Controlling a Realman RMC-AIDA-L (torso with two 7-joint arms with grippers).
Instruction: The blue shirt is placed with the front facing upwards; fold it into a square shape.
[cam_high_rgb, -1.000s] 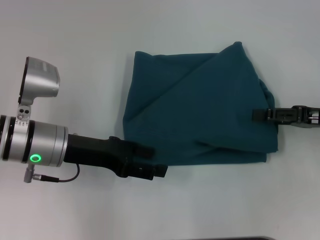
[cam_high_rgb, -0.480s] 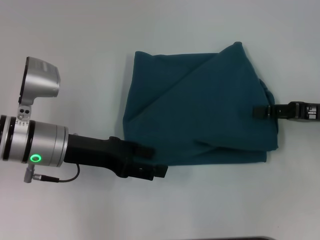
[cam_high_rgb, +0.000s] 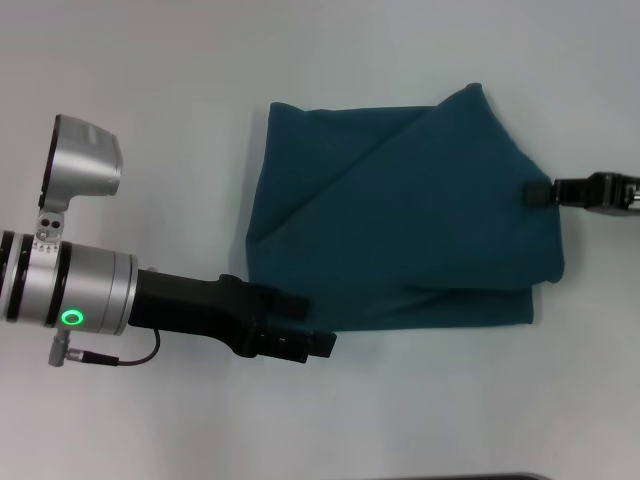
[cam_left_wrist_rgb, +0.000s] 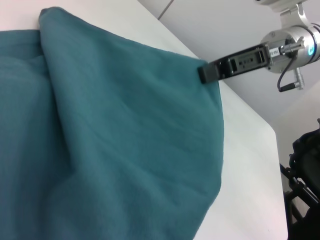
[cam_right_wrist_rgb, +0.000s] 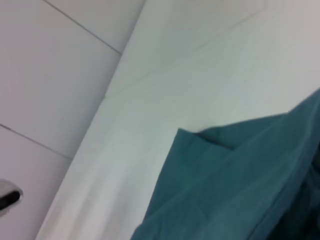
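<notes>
While folded, blue shirt (cam_high_rgb: 400, 215), right hand (cam_left_wrist_rgb: 207, 74) touching

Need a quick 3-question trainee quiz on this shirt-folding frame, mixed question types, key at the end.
1. True or false: the "FREE!" lettering shows on the blue shirt in the head view.
2. Which gripper is at the shirt's near-left corner?
A. left gripper
B. right gripper
3. Fill in: the shirt lies on a plain ____ table.

Key
1. False: only plain teal cloth shows, folded into a rough block with a diagonal crease.
2. A. The right gripper is at the shirt's right edge.
3. White.
</notes>
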